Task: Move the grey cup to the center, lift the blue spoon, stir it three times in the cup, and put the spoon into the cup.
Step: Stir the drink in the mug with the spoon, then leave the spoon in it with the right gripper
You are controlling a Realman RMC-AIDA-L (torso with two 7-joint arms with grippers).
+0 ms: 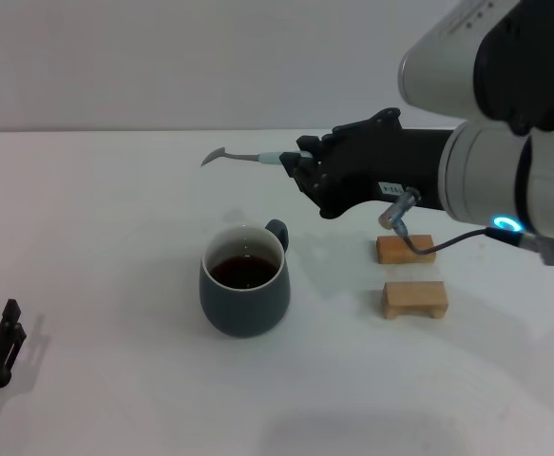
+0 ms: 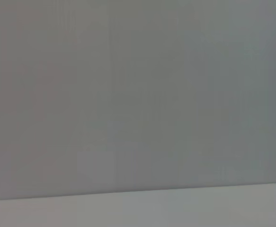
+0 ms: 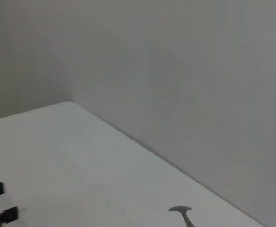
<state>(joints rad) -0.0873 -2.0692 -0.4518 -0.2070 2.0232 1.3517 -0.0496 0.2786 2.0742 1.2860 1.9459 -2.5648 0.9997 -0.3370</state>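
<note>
The right gripper (image 1: 300,163) is clamping the pale handle of the blue spoon (image 1: 243,157), holding it roughly level in the air above and behind the grey cup (image 1: 244,282). The cup is sitting on the white table (image 1: 115,218), dark liquid inside, handle pointing back-right. Two wooden blocks (image 1: 410,275) are lying to its right. The left gripper (image 1: 1,347) is resting low at the table's left edge, fingers seemingly apart.

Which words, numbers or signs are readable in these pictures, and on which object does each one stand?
No text can be read.
A small white label on the right gripper, which holds the blue spoon: print too small to read.
The grey cup and the wooden blocks: no markings.
</note>
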